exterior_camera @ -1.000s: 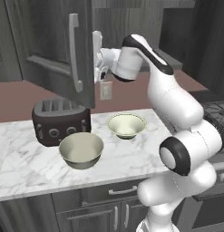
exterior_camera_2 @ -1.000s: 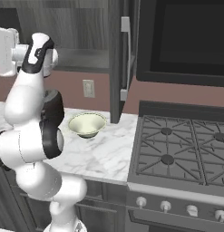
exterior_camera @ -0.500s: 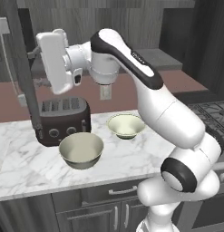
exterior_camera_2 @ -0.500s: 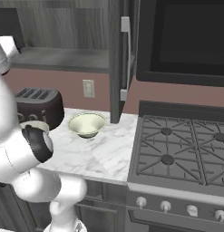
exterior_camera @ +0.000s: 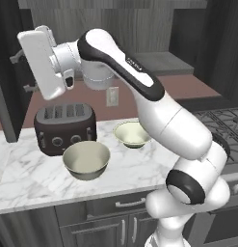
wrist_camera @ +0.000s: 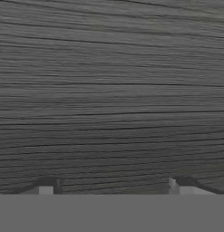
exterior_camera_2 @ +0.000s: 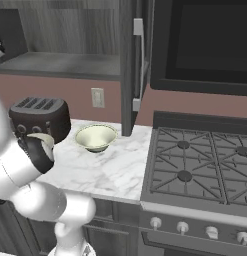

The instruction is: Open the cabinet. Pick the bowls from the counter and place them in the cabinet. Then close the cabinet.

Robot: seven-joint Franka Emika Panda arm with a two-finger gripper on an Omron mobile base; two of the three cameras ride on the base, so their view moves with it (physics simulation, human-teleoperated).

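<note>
Cabinet (exterior_camera_2: pixel 70 30) stands open above the counter (exterior_camera: pixel 29 173); shelf interior visible in the right base view, with the right door (exterior_camera_2: pixel 129 65) swung out edge-on and its silver bar handle (exterior_camera_2: pixel 140 62) showing. Left door (exterior_camera: pixel 6 72) is cut off by the left frame edge in the left base view, only a dark slab visible. Both bowls are on the marble: larger bowl (exterior_camera: pixel 86 159) near the front edge, in front of the toaster (exterior_camera: pixel 65 128); smaller bowl (exterior_camera: pixel 132 133) farther back and to the right, partly behind the arm. In the right base view the larger bowl is almost entirely hidden by the arm; smaller bowl sits clear, near the door's lower edge. Green mark on it is too small to make out. Gripper (exterior_camera: pixel 21 72) is up high on the left, above the toaster, holding nothing. Fingers mostly hidden behind the hand body there. Hand view: two fingertips (wrist_camera: pixel 47 185) set wide apart, wood-grain surface close ahead. Stove (exterior_camera_2: pixel 195 165) lies right of the counter.
</note>
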